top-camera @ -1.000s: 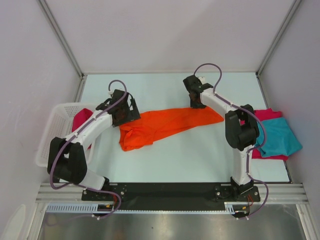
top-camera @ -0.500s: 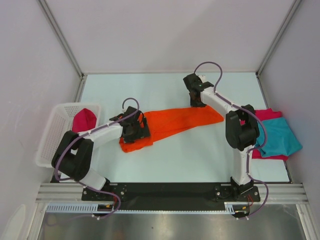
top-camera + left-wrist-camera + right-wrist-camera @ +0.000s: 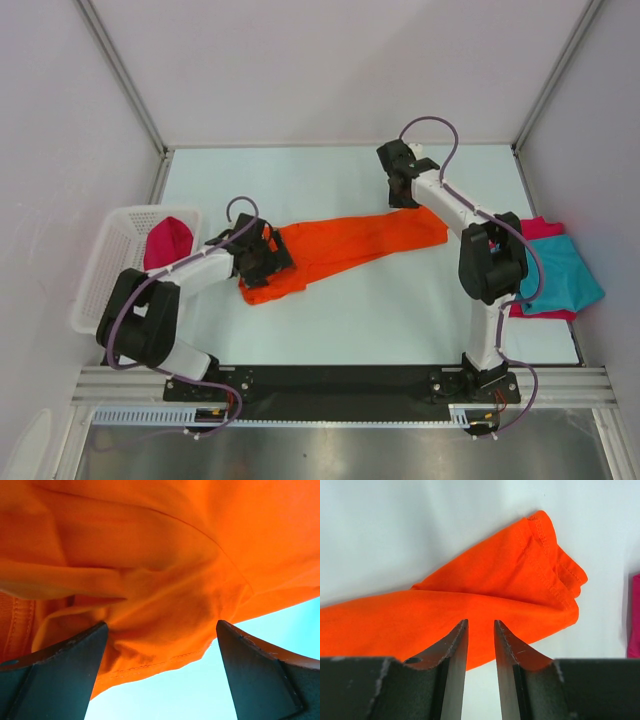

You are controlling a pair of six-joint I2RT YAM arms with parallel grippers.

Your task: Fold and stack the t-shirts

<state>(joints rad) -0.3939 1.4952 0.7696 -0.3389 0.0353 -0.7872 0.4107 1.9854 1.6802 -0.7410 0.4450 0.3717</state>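
Note:
The orange t-shirt (image 3: 350, 240) lies in a long rumpled band across the table's middle. My left gripper (image 3: 266, 258) is low at its bunched left end. In the left wrist view this gripper (image 3: 161, 625) is wide open and the shirt's hem (image 3: 150, 555) lies between the fingers. My right gripper (image 3: 405, 193) is over the shirt's right end. In the right wrist view this gripper (image 3: 480, 622) has only a narrow gap and holds nothing, with the orange shirt (image 3: 420, 625) below it. A teal t-shirt (image 3: 562, 275) lies on a crimson t-shirt (image 3: 540, 228) at the right edge.
A white mesh basket (image 3: 105, 270) at the left edge holds another crimson t-shirt (image 3: 168, 240). The pale table (image 3: 300, 180) is walled on three sides. A strip of crimson cloth (image 3: 634, 620) shows at the right edge of the right wrist view.
My left gripper has come down and right from near the basket onto the orange shirt's left end. My right gripper has shifted a little right and back, off the cloth.

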